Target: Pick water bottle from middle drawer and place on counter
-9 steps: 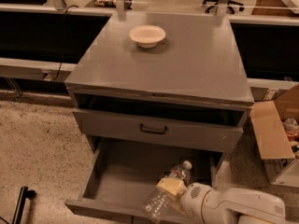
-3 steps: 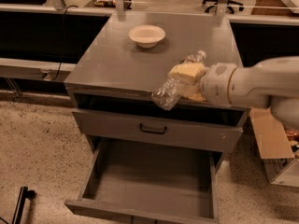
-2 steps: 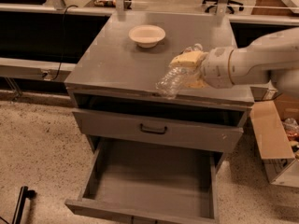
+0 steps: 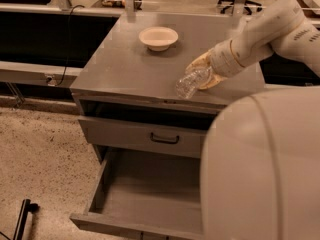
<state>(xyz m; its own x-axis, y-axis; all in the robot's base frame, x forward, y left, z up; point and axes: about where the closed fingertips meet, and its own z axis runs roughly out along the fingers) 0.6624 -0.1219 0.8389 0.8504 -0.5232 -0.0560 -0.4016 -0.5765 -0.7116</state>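
Speckled flooring and dark desk bays surround a grey drawer cabinet, whose flat counter carries a white bowl toward the back. Over the front right part of that counter the water bottle is held tilted, its base angled down toward the front edge; whether it touches the surface cannot be told. The gripper is seen at the same spot, at the end of a white arm reaching in from the upper right, and its yellowish jaws are pinched around the bottle's upper part, so that the cap is hidden. Below, the middle drawer is pulled out with its floor bare. The bottle is judged to be light, with thin clear walls that would buckle if squeezed hard, and smooth plastic that could slip. A hold across the ribbed body or near the stiffer shoulder is therefore favoured, with modest force. Being round, it can be expected to roll if laid on its side near the edge.
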